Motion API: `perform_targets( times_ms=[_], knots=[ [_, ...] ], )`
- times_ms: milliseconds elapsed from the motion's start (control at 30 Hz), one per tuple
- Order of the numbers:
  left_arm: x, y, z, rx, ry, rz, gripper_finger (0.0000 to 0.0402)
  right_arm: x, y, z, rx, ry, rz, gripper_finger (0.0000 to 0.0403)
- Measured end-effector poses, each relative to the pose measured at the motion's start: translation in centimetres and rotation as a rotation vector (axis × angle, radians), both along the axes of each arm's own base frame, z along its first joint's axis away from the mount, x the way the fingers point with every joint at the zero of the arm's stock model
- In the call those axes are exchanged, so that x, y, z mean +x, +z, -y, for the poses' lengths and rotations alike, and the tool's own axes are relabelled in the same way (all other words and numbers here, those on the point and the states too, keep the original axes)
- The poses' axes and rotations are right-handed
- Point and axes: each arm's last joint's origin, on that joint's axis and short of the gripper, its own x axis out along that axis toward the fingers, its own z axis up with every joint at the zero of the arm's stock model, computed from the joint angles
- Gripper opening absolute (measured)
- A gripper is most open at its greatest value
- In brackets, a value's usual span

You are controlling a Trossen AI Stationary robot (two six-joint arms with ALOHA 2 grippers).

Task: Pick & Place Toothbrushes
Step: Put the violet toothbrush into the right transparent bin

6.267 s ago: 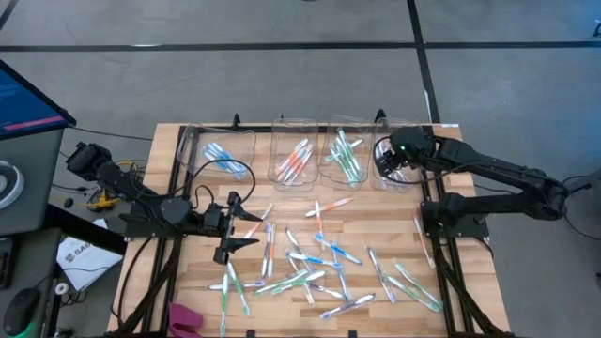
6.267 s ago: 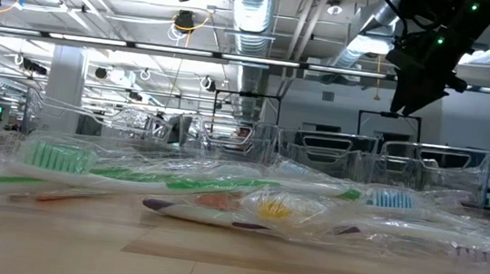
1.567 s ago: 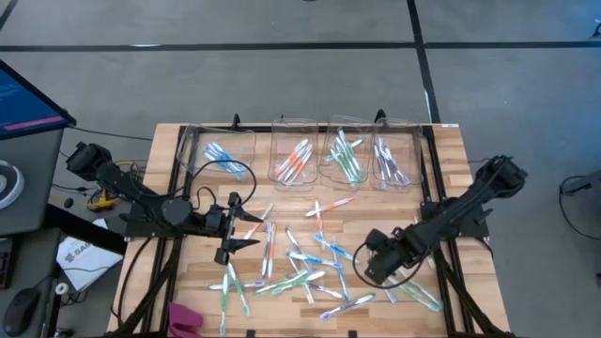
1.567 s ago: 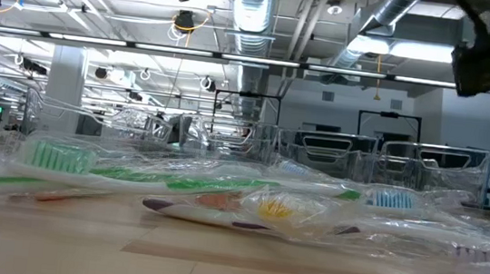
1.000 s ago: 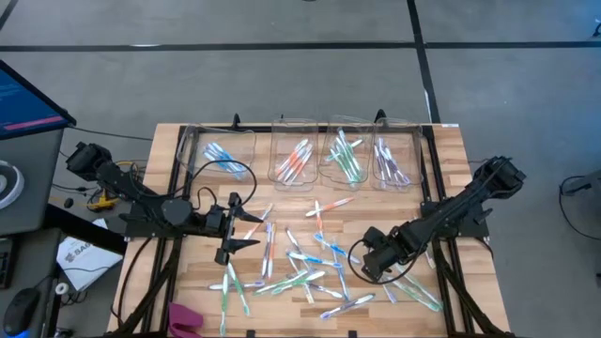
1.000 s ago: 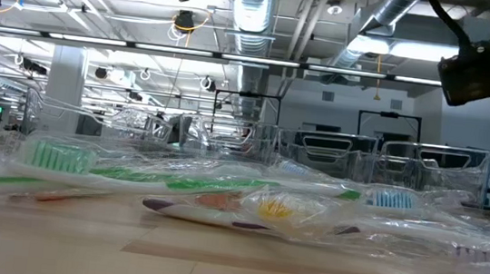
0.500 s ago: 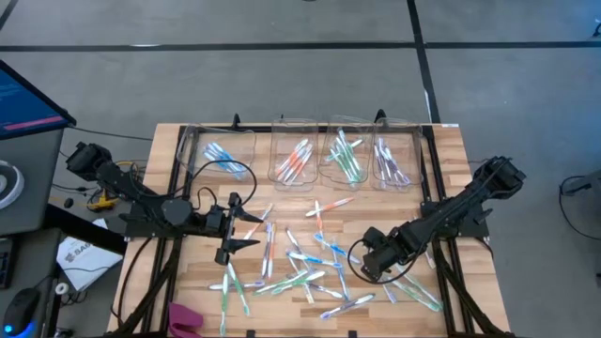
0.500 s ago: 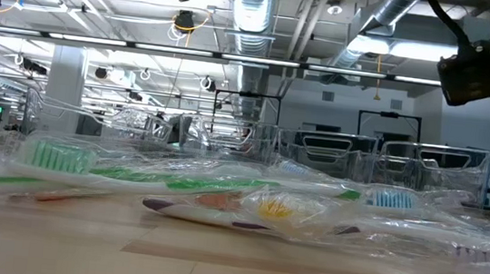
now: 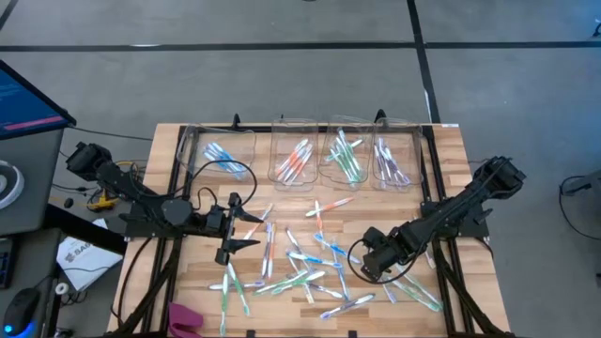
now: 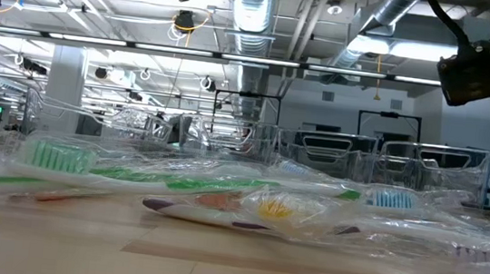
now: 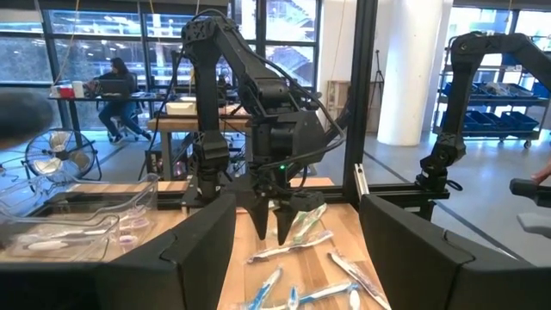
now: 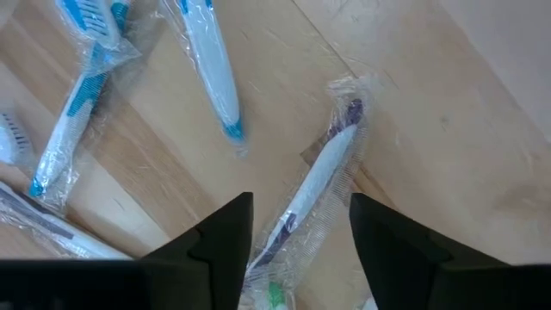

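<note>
On the wooden table (image 9: 441,150), the right tool (image 12: 297,226) stands spread astride a purple-tipped toothbrush (image 12: 323,172), lengthwise between its fingers.

You see a pale wood-grain table (image 9: 441,150) strewn with whitish toothbrushes (image 9: 310,268) accented blue, green, orange and purple; the wrapped toothbrush (image 12: 314,185) between the right hand's (image 12: 300,226) black fingers is white with purple markings
</note>
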Motion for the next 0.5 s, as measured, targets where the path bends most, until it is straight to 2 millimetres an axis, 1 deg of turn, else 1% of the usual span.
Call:
perform_targets(
  times_ms=[200, 500],
  knots=[
    [0.0, 0.0, 0.0, 0.001, 0.0, -0.002, 0.0241, 0.1, -0.3, -0.1, 0.002, -0.023, -0.003, 0.0208],
    [0.0, 0.0, 0.0, 0.001, 0.0, -0.002, 0.0241, 1.0, -4.0, -0.4, -0.081, 0.006, -0.133, 0.0206]
  ],
)
